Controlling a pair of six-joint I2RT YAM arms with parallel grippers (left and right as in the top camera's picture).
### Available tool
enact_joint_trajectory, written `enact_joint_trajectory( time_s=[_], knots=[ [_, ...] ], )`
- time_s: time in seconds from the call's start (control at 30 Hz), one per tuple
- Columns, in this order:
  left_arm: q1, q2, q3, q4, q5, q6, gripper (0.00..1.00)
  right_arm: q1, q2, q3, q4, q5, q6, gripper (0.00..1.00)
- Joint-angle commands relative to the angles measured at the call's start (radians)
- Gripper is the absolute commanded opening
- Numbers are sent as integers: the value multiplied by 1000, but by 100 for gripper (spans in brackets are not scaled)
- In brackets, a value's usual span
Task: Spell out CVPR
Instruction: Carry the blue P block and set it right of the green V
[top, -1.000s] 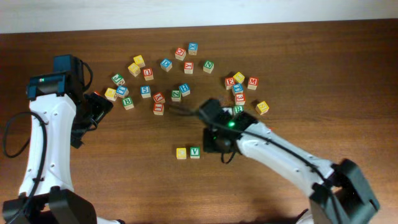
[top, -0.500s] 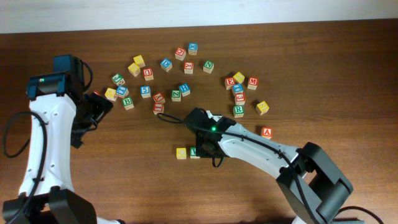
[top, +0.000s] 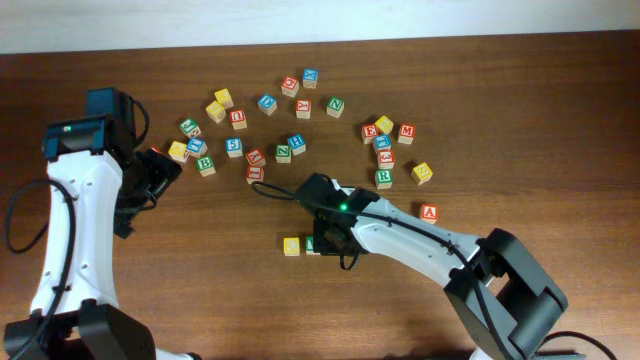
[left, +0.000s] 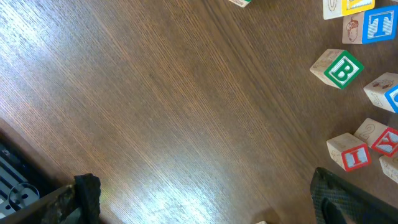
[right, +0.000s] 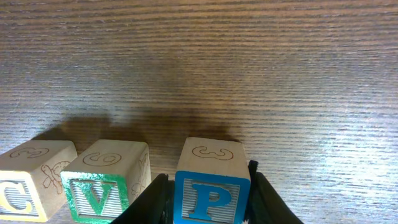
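In the right wrist view a blue P block (right: 211, 186) stands on the table with my right gripper (right: 210, 200) part open around it, a dark finger at each side. Just left of it stand a green V block (right: 99, 186) and a yellow C block (right: 28, 186), in one row. Overhead, the C block (top: 291, 246) shows and the V block (top: 311, 244) is half covered by my right gripper (top: 330, 238); the P is hidden under it. A green R block (top: 384, 178) lies to the upper right. My left gripper (top: 160, 170) hangs open and holds nothing.
Several loose letter blocks are scattered across the far half of the table (top: 200, 280), and a red A block (top: 429, 212) lies to the right. The left wrist view shows a green B block (left: 341, 68), a blue T block (left: 378, 26) and a red-lettered block (left: 354, 154).
My right gripper moved left and toward the front edge with the P block, ending beside the V block. It has hardly shifted in the last half second. The left arm stayed still.
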Motion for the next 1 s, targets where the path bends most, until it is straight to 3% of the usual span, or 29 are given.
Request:
enact_joint_trajectory(
  time_s=[0.0, 0.23, 0.53, 0.67, 0.97],
  knots=[
    [7, 0, -2, -1, -5, -9, 99, 7, 17, -4, 3, -2, -23, 27],
    [7, 0, -2, -2, -5, -9, 99, 7, 17, -4, 18, 2, -131, 27],
    [7, 0, -2, -1, -5, -9, 99, 6, 17, -4, 19, -22, -97, 28],
    [7, 0, -2, -1, -5, -9, 99, 5, 16, -4, 18, -24, -98, 40],
    [7, 0, -2, -2, -5, -9, 99, 4, 16, -1, 18, -17, -98, 41]
  ],
)
